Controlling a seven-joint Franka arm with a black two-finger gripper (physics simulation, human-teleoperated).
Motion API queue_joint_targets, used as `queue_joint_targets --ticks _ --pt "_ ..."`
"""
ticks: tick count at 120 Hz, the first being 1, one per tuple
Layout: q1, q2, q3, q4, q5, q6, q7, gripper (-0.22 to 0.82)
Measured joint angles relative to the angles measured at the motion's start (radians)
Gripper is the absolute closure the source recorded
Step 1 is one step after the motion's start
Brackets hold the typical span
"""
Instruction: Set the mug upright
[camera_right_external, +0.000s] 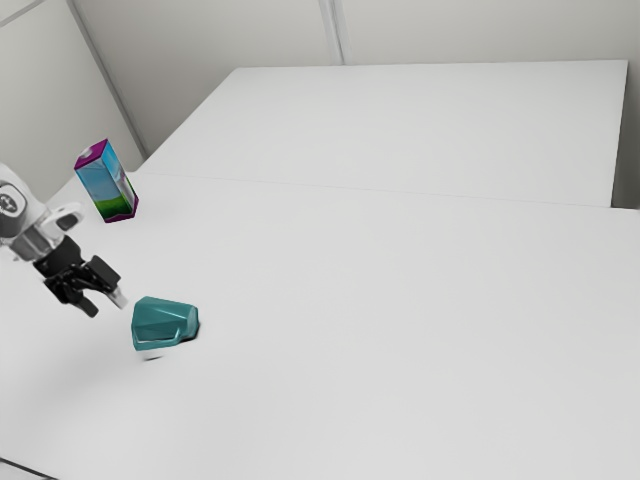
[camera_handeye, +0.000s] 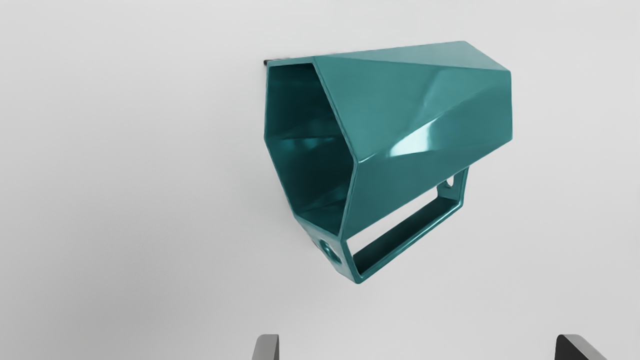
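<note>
My fingers (camera_right_external: 108, 305) stand wide apart, near the teal mug (camera_right_external: 160, 318), which lies on its side on the white table (camera_right_external: 400, 280), its handle (camera_handeye: 412, 240) on the side toward my fingertips. A carton (camera_right_external: 106, 190) stands upright beyond my hand and the mug, well apart from the mug; a thin dark line (camera_right_external: 28, 469) crosses the exterior view's lower left corner.

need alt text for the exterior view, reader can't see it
A teal mug lies on its side on a white table, with the open black gripper just short of it. A colourful carton stands farther back.
</note>
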Motion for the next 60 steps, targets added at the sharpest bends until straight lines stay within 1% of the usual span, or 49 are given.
queue_joint_targets --ticks 29,46,60 --pt "0.008 0.128 0.001 0.023 -0.224 0.041 0.133 0.00" --pt "0.014 0.199 0.000 0.043 -0.308 0.051 0.203 0.00" --pt "0.009 0.236 0.000 0.052 -0.353 0.056 0.258 0.00"
